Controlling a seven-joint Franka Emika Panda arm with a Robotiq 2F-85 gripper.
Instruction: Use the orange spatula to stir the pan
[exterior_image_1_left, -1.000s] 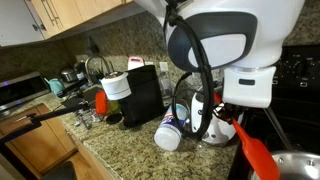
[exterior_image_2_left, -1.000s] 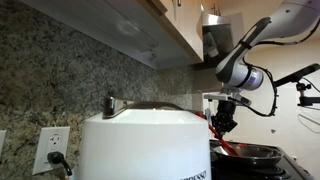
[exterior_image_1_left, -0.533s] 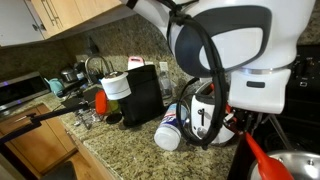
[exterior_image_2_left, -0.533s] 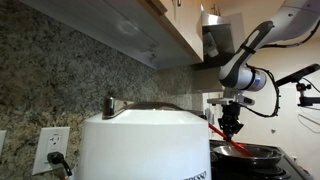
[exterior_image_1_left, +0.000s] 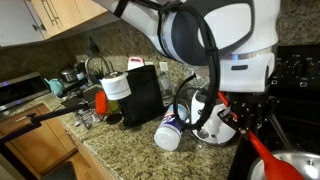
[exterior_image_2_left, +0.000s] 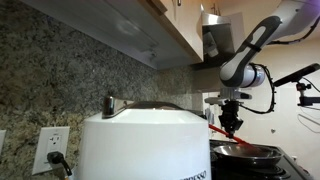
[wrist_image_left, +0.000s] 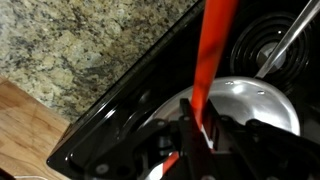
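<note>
Setting: Kitchen; speckled granite counter (exterior_image_1_left: 110, 150) under wooden cabinets (exterior_image_1_left: 50, 20), with a black stove (wrist_image_left: 120, 110) at the right end.
Left, foreground: white espresso machine (exterior_image_2_left: 140, 145), well apart from the work.
Left of centre: small red-orange cup (exterior_image_1_left: 101, 102) on the counter, not part of the task.
Arm: white arm (exterior_image_2_left: 245, 70) reached over from the upper right in an exterior view, its wrist turned downward above the stove.
Gripper: gripper (exterior_image_2_left: 232, 122) pointed down, its jaws clenched on the spatula's slim handle.
Orange spatula: orange spatula (exterior_image_1_left: 262, 155) held in the grip, slanting down from the jaws toward the pan, widening to its blade at the low end.
Pan: pan (wrist_image_left: 255, 100), shiny and round, sat on the stove directly below the gripper; its thin silver handle (wrist_image_left: 290, 40) ran away toward the upper right in the wrist view.
Step in hand: judged to be the stirring itself, blade lowered at the pan's rim; contact with the pan floor could not be told.
Next move: called for a low circular sweep inside the rim, with a firm grip and light pressure so the pan stayed put.
</note>
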